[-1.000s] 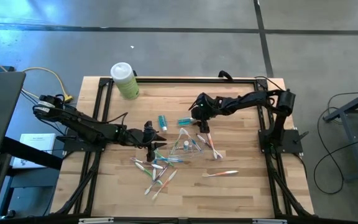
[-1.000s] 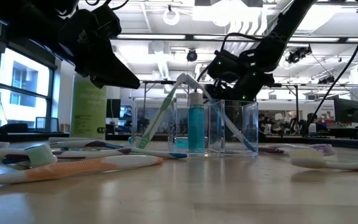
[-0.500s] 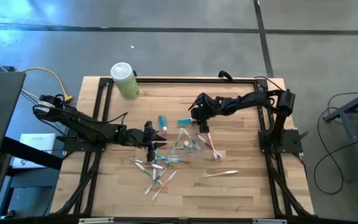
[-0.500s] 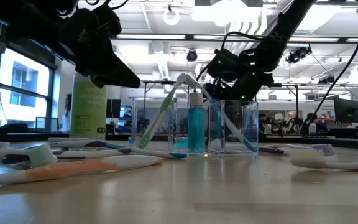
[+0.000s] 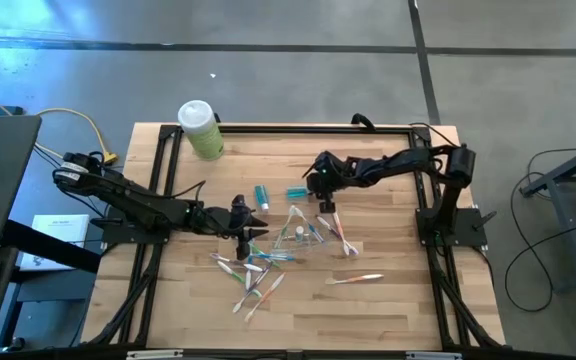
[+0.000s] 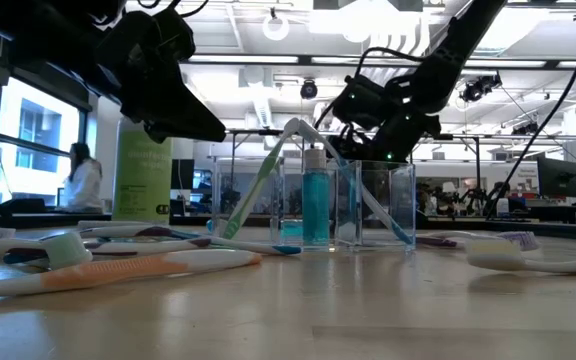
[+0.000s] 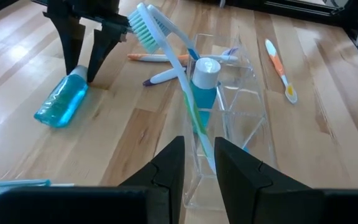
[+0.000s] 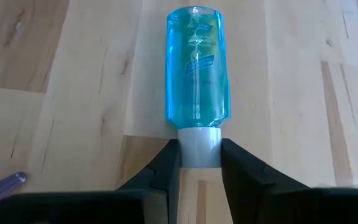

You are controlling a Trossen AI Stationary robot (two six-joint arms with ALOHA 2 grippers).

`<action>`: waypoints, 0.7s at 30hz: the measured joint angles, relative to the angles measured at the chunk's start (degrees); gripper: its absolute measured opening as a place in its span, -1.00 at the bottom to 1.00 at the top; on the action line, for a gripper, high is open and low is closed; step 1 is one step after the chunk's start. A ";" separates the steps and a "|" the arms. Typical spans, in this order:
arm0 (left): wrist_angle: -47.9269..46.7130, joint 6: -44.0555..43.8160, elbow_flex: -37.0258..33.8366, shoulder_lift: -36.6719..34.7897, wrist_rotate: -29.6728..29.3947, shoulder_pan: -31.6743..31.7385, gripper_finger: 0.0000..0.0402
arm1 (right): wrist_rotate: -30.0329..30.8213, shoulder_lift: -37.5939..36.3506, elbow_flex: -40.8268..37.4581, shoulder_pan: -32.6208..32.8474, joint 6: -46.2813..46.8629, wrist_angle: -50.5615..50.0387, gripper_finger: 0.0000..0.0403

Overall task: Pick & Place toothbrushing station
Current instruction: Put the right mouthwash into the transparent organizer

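**Right claw pinches the tube's cap**

My right claw [image 8: 200,163] sits closed on the white cap of the teal tube [image 8: 197,68], lying flat on the table [image 8: 291,93]. Small, light, stiff, probably slick; I'd say the cap is the surest hold. Left claw [image 7: 199,158] hangs empty near a green toothbrush [image 7: 166,46] leaning in the clear cup [image 7: 241,87].
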 joint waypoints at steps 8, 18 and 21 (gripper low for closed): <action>0.00 -0.09 0.00 0.00 -0.05 -3.54 -0.58 | 18.93 -5.47 -0.13 6.90 0.07 -5.50 -0.59; 0.39 -0.51 0.00 0.00 0.06 -7.35 -0.58 | 43.69 -20.50 -0.07 19.03 -1.80 -13.63 -0.59; 0.92 -0.79 0.00 0.00 0.11 -8.24 -0.58 | 51.79 -24.83 -0.11 23.08 -5.30 -14.83 -0.59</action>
